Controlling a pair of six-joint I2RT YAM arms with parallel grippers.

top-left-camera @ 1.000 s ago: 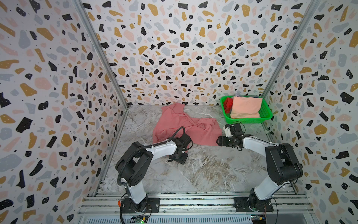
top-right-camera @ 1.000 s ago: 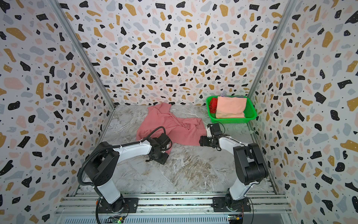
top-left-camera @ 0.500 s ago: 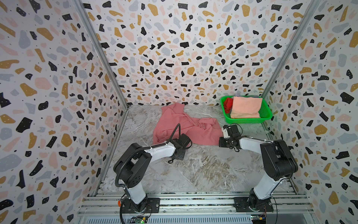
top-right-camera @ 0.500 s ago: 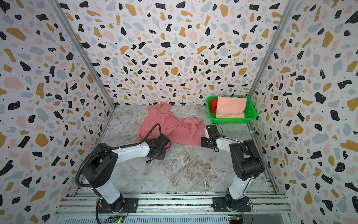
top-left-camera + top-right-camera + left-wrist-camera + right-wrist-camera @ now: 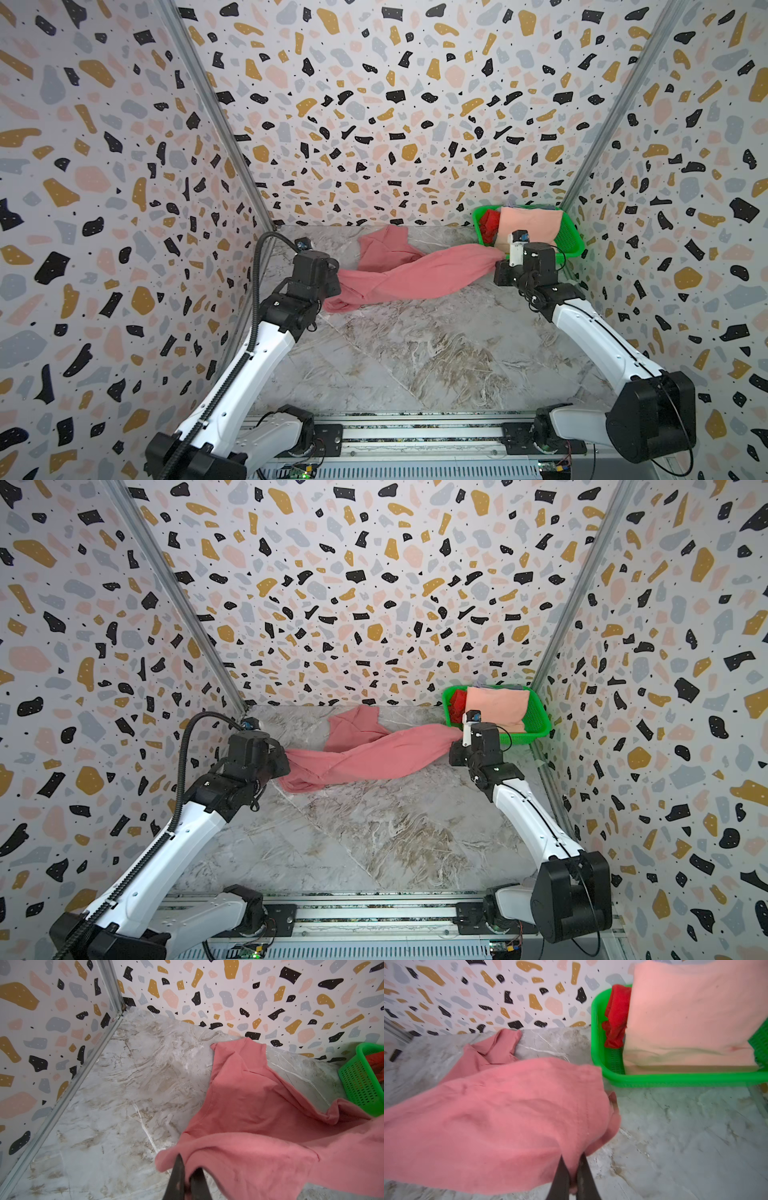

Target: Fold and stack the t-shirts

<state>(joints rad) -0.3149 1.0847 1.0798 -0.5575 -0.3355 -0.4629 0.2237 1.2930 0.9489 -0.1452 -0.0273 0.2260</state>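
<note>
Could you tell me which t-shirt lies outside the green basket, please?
The rose-pink t-shirt, gripped by the left pincer and right pincer; the peach t-shirt and red t-shirt sit in the basket.

Loose shirt (image 5: 415, 276) on table (image 5: 415, 357), rear centre — basket (image 5: 570, 242) rightward (two shirts (image 5: 530, 224) inside).
</note>
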